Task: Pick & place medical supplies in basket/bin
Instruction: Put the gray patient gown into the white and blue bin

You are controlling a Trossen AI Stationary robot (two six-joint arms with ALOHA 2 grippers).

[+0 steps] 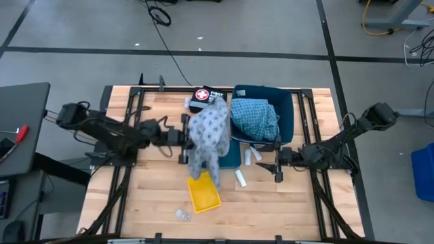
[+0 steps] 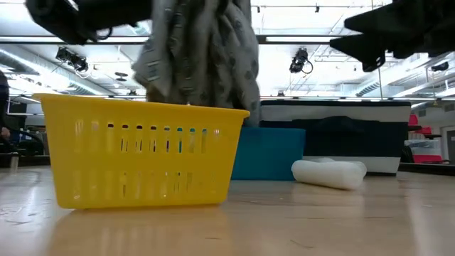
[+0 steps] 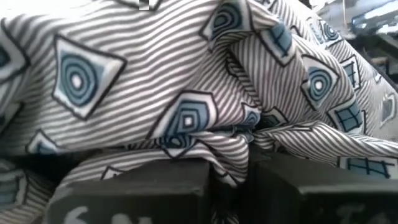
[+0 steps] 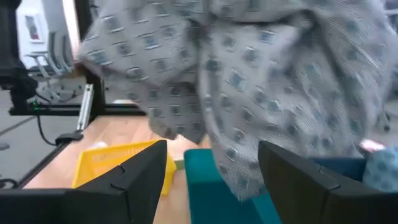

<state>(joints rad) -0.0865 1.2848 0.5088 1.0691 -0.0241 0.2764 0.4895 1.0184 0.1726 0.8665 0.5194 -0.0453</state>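
At the low view's lower left, the yellow basket (image 2: pixel 138 153) stands nearest on the bench (image 2: pixel 298 220), with the grey cloth (image 2: pixel 202 50) hanging above it, pinched in the left tool (image 1: pixel 183 137). The cloth is bulky, so I would centre it over the dark blue bin at the back and lower before release. Past the basket, at right centre, a white roll (image 2: pixel 328 173) lies. The right tool (image 1: pixel 277 158) waits with jaws wide, empty.

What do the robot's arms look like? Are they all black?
Yes, nearly all black. Two thin, jointed dark arms, the left arm and the right arm, stretch over the table on black frame rails, with black cables running along them. Each ends in an end effector with two chunky, flat, matte black fingers; the left end effector's fingers show faint pale marks.
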